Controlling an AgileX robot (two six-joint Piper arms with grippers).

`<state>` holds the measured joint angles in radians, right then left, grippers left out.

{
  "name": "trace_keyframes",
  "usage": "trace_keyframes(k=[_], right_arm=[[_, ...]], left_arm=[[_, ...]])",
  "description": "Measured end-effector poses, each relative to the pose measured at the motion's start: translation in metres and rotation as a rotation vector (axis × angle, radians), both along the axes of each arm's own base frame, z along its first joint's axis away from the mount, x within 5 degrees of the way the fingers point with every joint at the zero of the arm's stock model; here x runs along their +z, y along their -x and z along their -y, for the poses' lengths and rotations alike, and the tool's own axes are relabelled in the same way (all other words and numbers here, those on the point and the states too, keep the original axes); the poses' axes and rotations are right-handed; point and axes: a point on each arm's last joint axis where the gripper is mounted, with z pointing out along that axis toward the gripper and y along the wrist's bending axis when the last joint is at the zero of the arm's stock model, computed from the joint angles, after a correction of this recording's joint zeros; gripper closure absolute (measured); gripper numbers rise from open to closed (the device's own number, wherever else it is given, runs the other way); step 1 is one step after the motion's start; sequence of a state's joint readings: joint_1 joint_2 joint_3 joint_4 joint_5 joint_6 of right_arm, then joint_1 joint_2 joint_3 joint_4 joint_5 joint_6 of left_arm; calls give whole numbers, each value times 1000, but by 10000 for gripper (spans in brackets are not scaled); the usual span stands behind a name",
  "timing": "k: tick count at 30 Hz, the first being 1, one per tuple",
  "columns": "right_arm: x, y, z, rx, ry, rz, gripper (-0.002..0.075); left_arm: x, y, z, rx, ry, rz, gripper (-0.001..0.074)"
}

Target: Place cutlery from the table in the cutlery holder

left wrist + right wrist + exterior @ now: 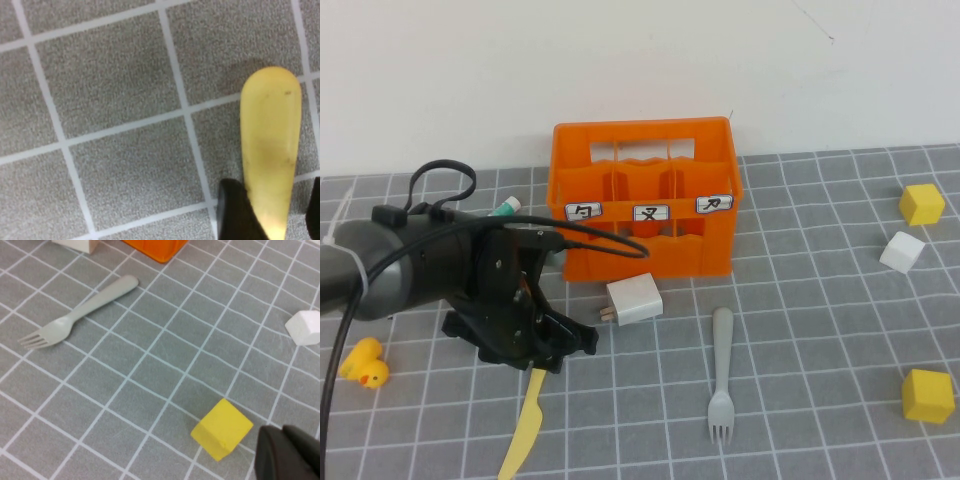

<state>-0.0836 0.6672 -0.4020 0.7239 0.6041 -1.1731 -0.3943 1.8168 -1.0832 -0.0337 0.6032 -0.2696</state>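
Observation:
The pale-yellow knife (523, 425) lies on the grey grid table (800, 330) at the front left. My left gripper (534, 358) is low over its handle end. In the left wrist view the knife handle (270, 140) lies between the two dark fingers (236, 210), which stand open around it; one touches it and the other is apart. The grey fork (721, 375) lies in front of the orange cutlery holder (645, 200) and also shows in the right wrist view (80, 310). My right gripper (284, 434) is shut and empty, above the table beside a yellow cube (221, 429).
A small white box (633, 300) lies in front of the holder. A yellow duck (365, 362) is at the left. Two yellow cubes (922, 203) (928, 395) and a white cube (902, 251) are at the right. A teal-tipped object (506, 208) lies behind my left arm.

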Motion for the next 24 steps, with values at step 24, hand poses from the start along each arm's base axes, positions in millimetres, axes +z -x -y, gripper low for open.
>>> trace_keyframes(k=[24], right_arm=[[0,0,0,0,0,0,729]], left_arm=[[1,0,0,-14,-15,-2,603]])
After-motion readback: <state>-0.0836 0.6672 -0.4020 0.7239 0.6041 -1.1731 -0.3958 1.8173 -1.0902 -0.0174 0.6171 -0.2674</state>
